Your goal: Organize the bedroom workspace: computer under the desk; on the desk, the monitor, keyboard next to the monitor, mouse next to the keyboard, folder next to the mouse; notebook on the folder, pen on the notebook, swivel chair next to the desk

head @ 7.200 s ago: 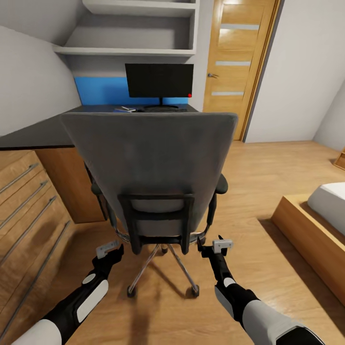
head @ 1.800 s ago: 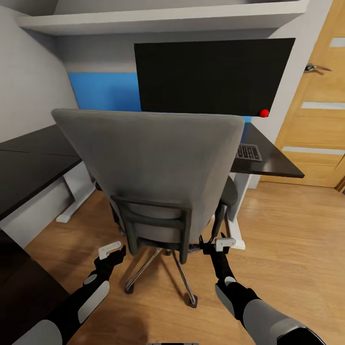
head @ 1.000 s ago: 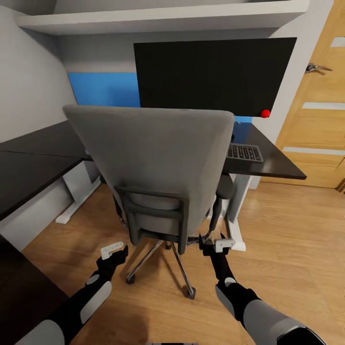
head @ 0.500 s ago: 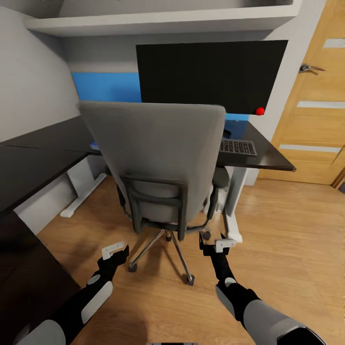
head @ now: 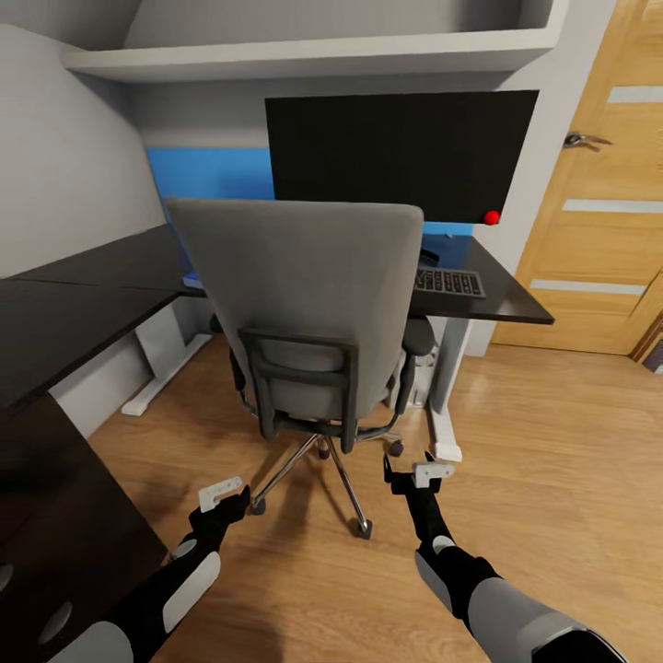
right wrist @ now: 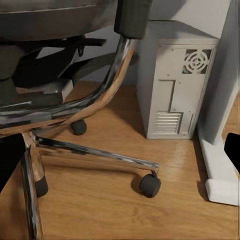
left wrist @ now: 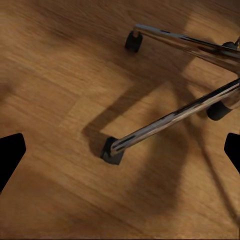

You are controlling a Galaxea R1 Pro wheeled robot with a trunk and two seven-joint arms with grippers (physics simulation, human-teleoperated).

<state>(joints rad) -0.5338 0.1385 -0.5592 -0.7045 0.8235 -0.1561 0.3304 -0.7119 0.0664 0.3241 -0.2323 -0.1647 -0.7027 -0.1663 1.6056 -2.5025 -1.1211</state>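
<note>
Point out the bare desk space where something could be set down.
The long glossy black desk is bare along its left wing, beside the grey wall. Under the wide black monitor it is crowded: the dark-keyed keyboard lies there, and the grey swivel chair hides the rest.

The grey swivel chair (head: pixel 304 304) stands upright at the black desk (head: pixel 92 285), back hiding part of the monitor (head: pixel 401 152); the keyboard (head: pixel 448 282) lies on the desk below the monitor.
</note>
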